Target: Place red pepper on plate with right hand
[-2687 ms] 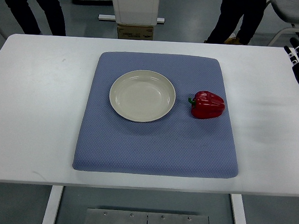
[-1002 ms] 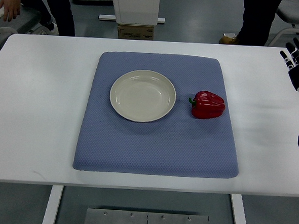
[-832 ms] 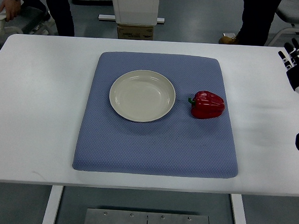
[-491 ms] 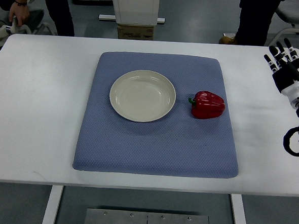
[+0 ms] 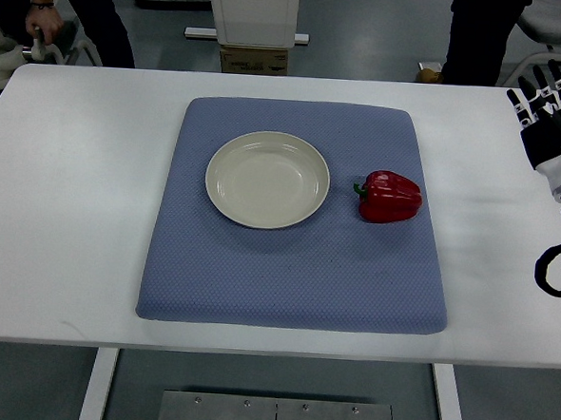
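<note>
Hovering right robot hand empty; red pepper beside plate.

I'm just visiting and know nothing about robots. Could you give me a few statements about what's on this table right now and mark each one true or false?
1. The pepper lies on the blue mat, right of the plate. True.
2. The plate holds the pepper. False: the plate is bare, and the pepper lies beside it on the mat.
3. The right hand grips the pepper. False: it holds nothing and hangs over the table's right edge, well clear of the pepper.
4. The right hand's fingers are spread open. True.
5. The plate sits directly on the white table. False: it sits on the mat.
</note>
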Tool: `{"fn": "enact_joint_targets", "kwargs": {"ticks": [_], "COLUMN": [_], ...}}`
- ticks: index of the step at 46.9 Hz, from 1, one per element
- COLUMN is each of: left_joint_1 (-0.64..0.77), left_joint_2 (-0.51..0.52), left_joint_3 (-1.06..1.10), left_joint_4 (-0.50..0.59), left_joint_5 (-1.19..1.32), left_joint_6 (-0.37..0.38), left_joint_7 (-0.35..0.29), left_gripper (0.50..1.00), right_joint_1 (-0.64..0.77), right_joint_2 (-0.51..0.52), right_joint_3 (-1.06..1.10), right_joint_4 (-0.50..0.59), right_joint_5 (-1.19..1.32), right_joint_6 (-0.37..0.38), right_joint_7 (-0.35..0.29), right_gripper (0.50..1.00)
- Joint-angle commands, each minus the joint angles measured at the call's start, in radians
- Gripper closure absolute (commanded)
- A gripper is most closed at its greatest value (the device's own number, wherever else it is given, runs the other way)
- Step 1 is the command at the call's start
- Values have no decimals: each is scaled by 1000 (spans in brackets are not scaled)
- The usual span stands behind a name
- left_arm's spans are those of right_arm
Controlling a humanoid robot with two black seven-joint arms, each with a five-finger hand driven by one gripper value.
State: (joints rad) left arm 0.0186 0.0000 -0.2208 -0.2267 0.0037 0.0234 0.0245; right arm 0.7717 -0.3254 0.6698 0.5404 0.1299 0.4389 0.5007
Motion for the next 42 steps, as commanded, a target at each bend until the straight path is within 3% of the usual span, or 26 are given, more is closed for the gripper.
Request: {"fn": "enact_joint_targets", "kwargs": {"ticks": [1, 11, 21, 28, 42], "left_joint_1": [0, 0, 0, 0, 0], "left_joint_2": [0, 0, 0, 0, 0], "left_joint_3": [0, 0, 0, 0, 0], "left_joint_4": [0, 0, 0, 0, 0], "left_joint_5": [-1, -1, -1, 1, 1], "left_joint_6": [0, 0, 0, 0, 0], "left_joint_7": [0, 0, 0, 0, 0], "left_gripper": [500, 500, 500, 500, 500], "right_joint_1": [3, 47, 78, 153, 492], "right_joint_2": [-1, -59, -251, -349, -423], "right_joint_3": [-7, -102, -206, -318, -787], "right_joint_4": [10, 70, 346, 476, 664], "right_joint_5": [-6, -107, -240, -351, -573], "right_joint_6": [-2, 0, -22, -52, -221], "right_joint_7": [-1, -4, -4, -5, -13], "right_gripper": [500, 509, 521, 534, 576]}}
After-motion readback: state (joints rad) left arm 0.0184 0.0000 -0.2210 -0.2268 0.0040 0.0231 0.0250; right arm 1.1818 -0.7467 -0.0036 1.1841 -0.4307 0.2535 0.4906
